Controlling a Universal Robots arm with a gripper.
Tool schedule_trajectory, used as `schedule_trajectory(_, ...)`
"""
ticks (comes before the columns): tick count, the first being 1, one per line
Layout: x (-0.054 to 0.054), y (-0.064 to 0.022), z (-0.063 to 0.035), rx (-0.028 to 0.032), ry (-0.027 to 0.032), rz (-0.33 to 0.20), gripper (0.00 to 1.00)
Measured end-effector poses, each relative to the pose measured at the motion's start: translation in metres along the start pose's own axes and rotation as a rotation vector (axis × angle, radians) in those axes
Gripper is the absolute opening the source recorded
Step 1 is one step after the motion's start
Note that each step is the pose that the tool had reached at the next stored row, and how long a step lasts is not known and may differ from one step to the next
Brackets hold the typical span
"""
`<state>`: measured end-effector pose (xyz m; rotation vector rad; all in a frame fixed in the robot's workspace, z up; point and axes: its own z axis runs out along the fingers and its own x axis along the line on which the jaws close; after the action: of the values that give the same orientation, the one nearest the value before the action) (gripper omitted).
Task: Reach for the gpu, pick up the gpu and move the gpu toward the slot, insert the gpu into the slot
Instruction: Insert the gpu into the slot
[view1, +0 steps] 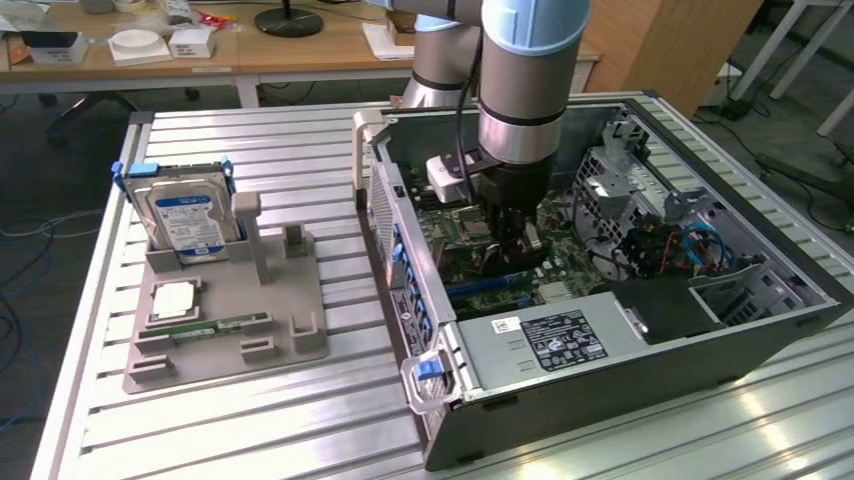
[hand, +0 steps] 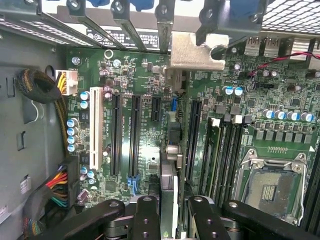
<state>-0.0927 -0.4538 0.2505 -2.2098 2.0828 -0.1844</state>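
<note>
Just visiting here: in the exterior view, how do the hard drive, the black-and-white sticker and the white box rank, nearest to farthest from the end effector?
The end effector is down inside the case.
1. Sticker, in the same case, close by.
2. Hard drive, upright in the holder, toward the exterior view's left.
3. White box, on the desk, far behind.

Cannot make out fan or faces of the gpu, edge-on between the fingers in the wrist view. Cannot see the slot beneath, covered by the card's own edge. Cut off at the picture's border: the gripper, pads against card not to tell. In the exterior view, fingertips and card lost in the dark case under the arm, itself cut off above. Too small to read: label of the hard drive.
</note>
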Motion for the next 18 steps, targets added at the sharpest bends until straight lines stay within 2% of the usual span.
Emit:
schedule_trajectory(3, -0.0001, 0.0012, -0.0002, 0.0082, -0.0002, -0.004, 0.27)
schedule_trajectory(6, -0.0002, 0.0031, -0.0005, 0.0139, -0.0001, -0.006, 0.27)
schedule_trajectory(18, -0.0003, 0.0051, -0.0008, 0.0142, 0.0043, 0.021, 0.27)
